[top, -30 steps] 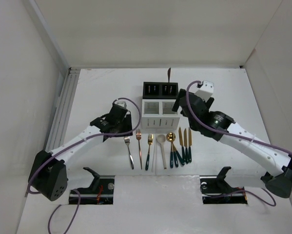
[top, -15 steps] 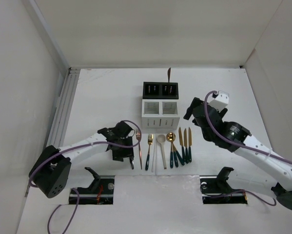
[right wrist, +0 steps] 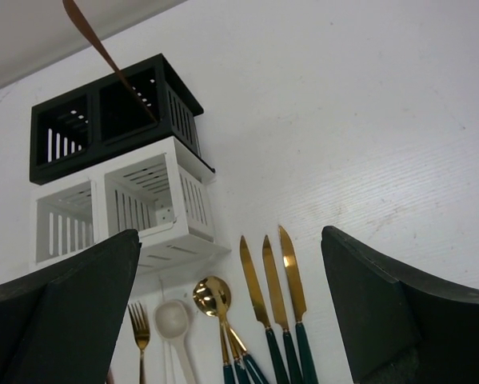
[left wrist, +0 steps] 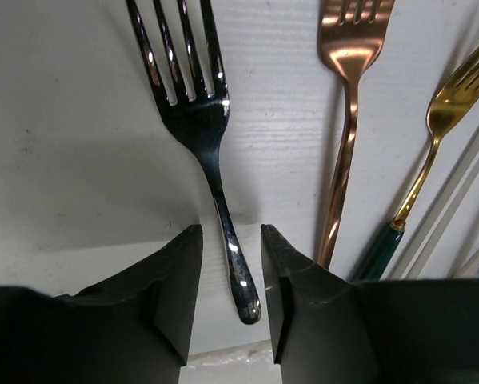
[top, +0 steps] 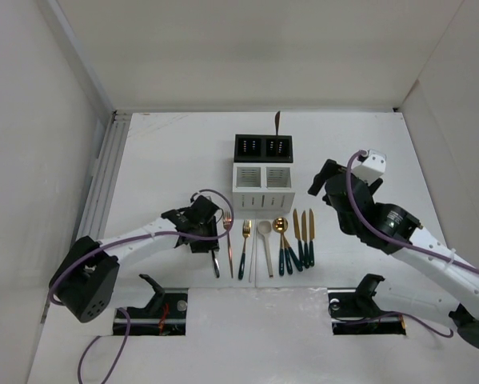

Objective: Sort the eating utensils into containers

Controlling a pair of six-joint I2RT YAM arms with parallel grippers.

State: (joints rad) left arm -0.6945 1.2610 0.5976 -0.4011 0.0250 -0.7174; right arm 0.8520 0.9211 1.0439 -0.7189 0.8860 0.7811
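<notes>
A row of eating utensils lies in front of the white caddy (top: 263, 188). My left gripper (top: 213, 242) (left wrist: 229, 232) is down at the silver fork (top: 216, 266) (left wrist: 199, 120). Its jaws are open and straddle the handle end without visibly pressing it. Beside it lie a copper fork (left wrist: 347, 120), a gold fork with a green handle (left wrist: 431, 152), a cream spoon (right wrist: 173, 328), gold spoons (right wrist: 215, 300) and three gold knives (right wrist: 267, 288). My right gripper (top: 317, 180) (right wrist: 229, 236) is wide open and empty above the knives. A copper utensil (top: 277, 122) stands in the black caddy (top: 263, 147).
White walls close in the table on the left, back and right. A grooved rail (top: 103, 184) runs along the left side. Two black mounts (top: 155, 292) (top: 359, 292) sit at the near edge. A thin white stick (top: 253, 250) lies among the utensils.
My left gripper moved from beside the white caddy down to the silver fork and now straddles its handle. My right gripper drew back to the right, away from the caddies.
</notes>
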